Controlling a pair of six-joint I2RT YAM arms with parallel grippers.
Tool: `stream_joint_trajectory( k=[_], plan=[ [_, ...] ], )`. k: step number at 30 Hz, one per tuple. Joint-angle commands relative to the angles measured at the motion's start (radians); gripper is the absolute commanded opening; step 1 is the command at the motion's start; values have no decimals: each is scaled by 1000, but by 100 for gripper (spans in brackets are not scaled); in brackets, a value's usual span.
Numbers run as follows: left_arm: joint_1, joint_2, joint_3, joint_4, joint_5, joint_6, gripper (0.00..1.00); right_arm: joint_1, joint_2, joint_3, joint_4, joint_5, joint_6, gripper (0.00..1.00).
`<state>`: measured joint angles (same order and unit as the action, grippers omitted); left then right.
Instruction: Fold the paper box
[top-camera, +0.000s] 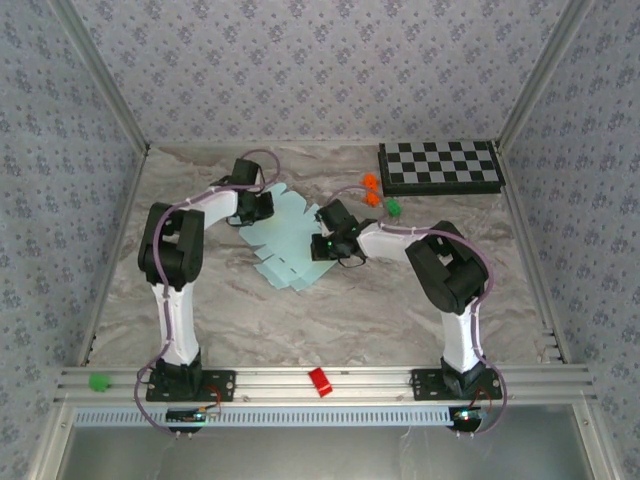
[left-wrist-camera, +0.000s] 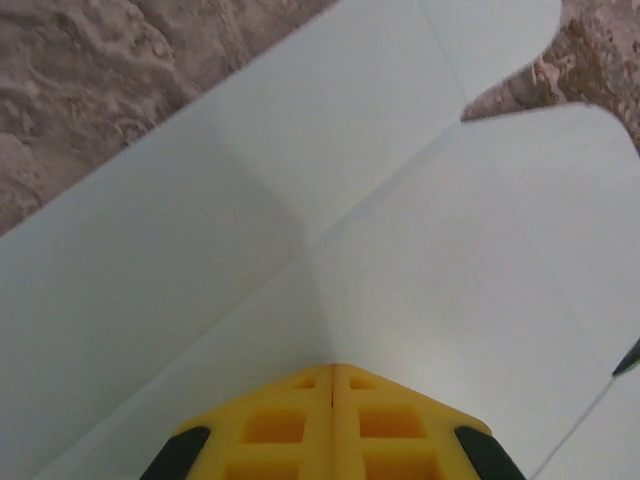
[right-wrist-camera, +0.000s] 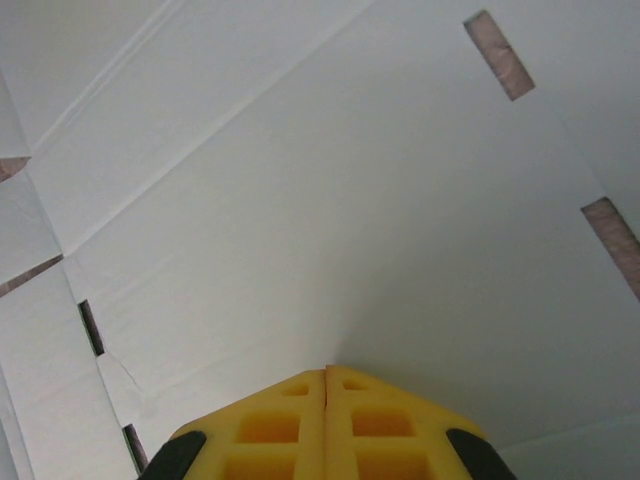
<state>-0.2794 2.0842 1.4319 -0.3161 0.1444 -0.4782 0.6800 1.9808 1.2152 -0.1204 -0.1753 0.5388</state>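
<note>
Yellow fingertips (left-wrist-camera: 290, 425) of the left gripper (left-wrist-camera: 332, 368) sit closest to the left wrist camera. They are pressed flush together, with no gap and nothing pinched between them. The tips are down on the paper box (left-wrist-camera: 400, 250), a flat pale sheet spreading ahead of the tool and to both sides. One crease runs off from just ahead of the tips. Rounded flaps end further out to the tool's right, and the marbled table (left-wrist-camera: 90, 90) lies bare past the sheet's far left edge.

The right gripper (right-wrist-camera: 326, 370) has its jaws nearly closed, probably pinching the thin card, tips against the sheet (right-wrist-camera: 350, 200). Narrow slots in the card lie near the tool's left and further off to its right.

From above, a red block (top-camera: 320, 381) and a green piece (top-camera: 98, 381) sit on the rail by the arm bases, well behind both tools. The sheet (top-camera: 285, 235) lies unfolded between the tools, with the left gripper (top-camera: 262, 207) at its far left edge and the right gripper (top-camera: 325, 245) at its right edge. Just beyond the right gripper lie two orange pieces (top-camera: 370, 183) and a green one (top-camera: 394, 208). A checkered board (top-camera: 440, 167) lies farther off, near the back wall.
</note>
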Motion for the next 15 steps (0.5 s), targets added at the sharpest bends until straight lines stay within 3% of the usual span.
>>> stream_joint_trajectory(
  k=[1,11,15],
  plan=[
    [-19,-37,-61,-73,-10,17,0,-15,31,12,-87,63,-4,3],
    [-150,-236,-289,-129,-178,-67,0,-52,66,76,-186,125,-70,5],
    [-203,-288,-380,-99,-174,-131,1,-68,107,138,-214,125,-112,6]
  ],
)
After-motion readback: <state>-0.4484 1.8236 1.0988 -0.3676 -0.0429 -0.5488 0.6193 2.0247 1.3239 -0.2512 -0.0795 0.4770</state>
